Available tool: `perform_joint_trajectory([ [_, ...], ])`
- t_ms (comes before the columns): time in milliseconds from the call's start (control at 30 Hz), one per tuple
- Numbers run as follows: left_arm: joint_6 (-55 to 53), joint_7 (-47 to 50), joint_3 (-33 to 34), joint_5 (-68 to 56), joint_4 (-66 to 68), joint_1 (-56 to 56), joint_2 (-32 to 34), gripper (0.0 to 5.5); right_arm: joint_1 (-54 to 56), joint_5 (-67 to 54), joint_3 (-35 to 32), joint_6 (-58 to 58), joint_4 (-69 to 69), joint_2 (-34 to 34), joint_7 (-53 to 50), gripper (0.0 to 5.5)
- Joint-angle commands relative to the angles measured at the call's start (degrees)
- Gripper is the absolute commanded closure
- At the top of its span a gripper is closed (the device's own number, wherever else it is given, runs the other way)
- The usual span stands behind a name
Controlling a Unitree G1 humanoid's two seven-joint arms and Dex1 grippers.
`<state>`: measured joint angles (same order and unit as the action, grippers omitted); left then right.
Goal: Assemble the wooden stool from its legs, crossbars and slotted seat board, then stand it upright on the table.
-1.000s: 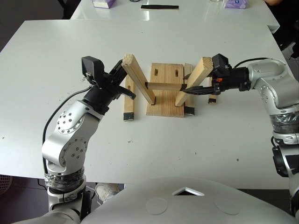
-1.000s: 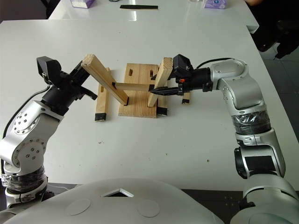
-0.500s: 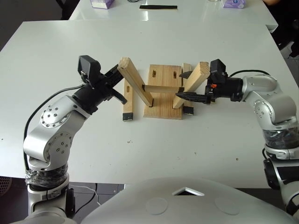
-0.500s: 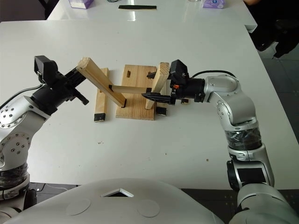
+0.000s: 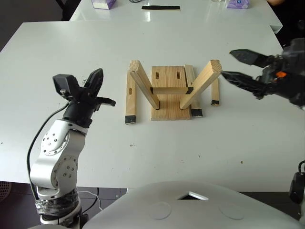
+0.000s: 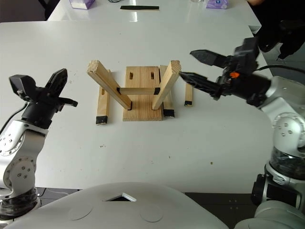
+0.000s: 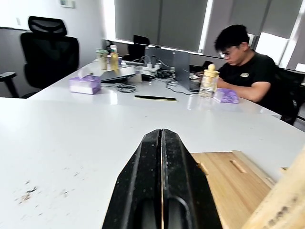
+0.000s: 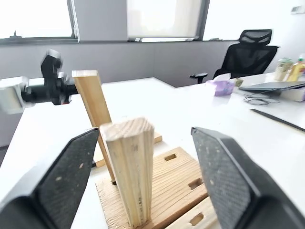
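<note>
A two-leg frame stands on the slotted seat board (image 5: 169,76) at mid-table: left leg (image 5: 143,86) and right leg (image 5: 202,83) splay outward, joined by a crossbar (image 5: 169,89). Loose legs lie flat beside the board, one to the left (image 5: 129,98) and one to the right (image 5: 216,93). My left gripper (image 5: 97,75) is shut and empty, well left of the frame; its fingers (image 7: 162,191) are pressed together. Just right of the right leg, my right gripper (image 5: 231,64) hovers open, its fingers (image 8: 66,181) pointing towards that leg (image 8: 131,167) without touching.
A second table behind carries purple tissue packs (image 5: 105,4) and a black strip (image 5: 160,7). Bare white tabletop (image 5: 157,143) stretches in front of the board and to both sides.
Both grippers let go of the legs and drew back outward, the left one shutting and the right one open. The frame now stands by itself on the seat board.
</note>
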<state>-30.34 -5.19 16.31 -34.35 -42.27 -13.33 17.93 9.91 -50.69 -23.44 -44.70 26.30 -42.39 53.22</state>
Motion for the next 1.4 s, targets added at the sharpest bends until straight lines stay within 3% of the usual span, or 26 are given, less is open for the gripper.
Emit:
perform_joint_trajectory([
  [33, 0.6, 6.3, -4.6, 5.8, -3.1, -3.4, -4.9, 5.5, -2.5, 5.6, -0.1, -0.6, -1.8, -1.0, -8.3, 2.22],
  [133, 0.7, 8.5, -11.8, 11.3, -5.6, -4.3, -6.8, 5.5, -3.5, 13.7, 3.8, 0.9, -2.0, 3.3, -19.6, 2.66],
  [267, 0.7, 11.2, -18.9, 18.0, -4.8, -0.7, -8.9, 5.5, -6.1, 24.3, 15.9, 1.2, 7.6, 13.3, -35.9, 3.28],
  [467, -1.5, 11.8, -21.8, 20.8, -5.5, 2.7, -10.3, 5.5, -8.5, 35.1, 29.7, -2.7, 20.6, 28.8, -57.1, 4.14],
  [733, -4.4, 8.1, -23.5, 19.7, -2.9, 9.1, -10.8, 5.5, -8.8, 45.7, 40.7, -1.9, 21.6, 35.3, -65.1, 5.39],
  [1000, -4.7, 7.9, -23.6, 21.8, -1.5, 10.8, -10.8, 5.5, -7.9, 51.2, 41.8, 0.5, 18.4, 37.3, -65.3, 5.48],
  [1267, -5.4, 12.8, -11.5, 24.9, -7.0, 6.5, -11.2, 5.5, -10.4, 55.0, 29.5, -0.1, 24.5, 35.6, -64.8, 5.48],
  [1400, -6.2, 11.1, -11.2, 24.2, -8.8, 4.0, -11.2, 5.5, -10.4, 55.2, 27.6, -1.8, 26.4, 34.5, -62.2, 5.48],
])
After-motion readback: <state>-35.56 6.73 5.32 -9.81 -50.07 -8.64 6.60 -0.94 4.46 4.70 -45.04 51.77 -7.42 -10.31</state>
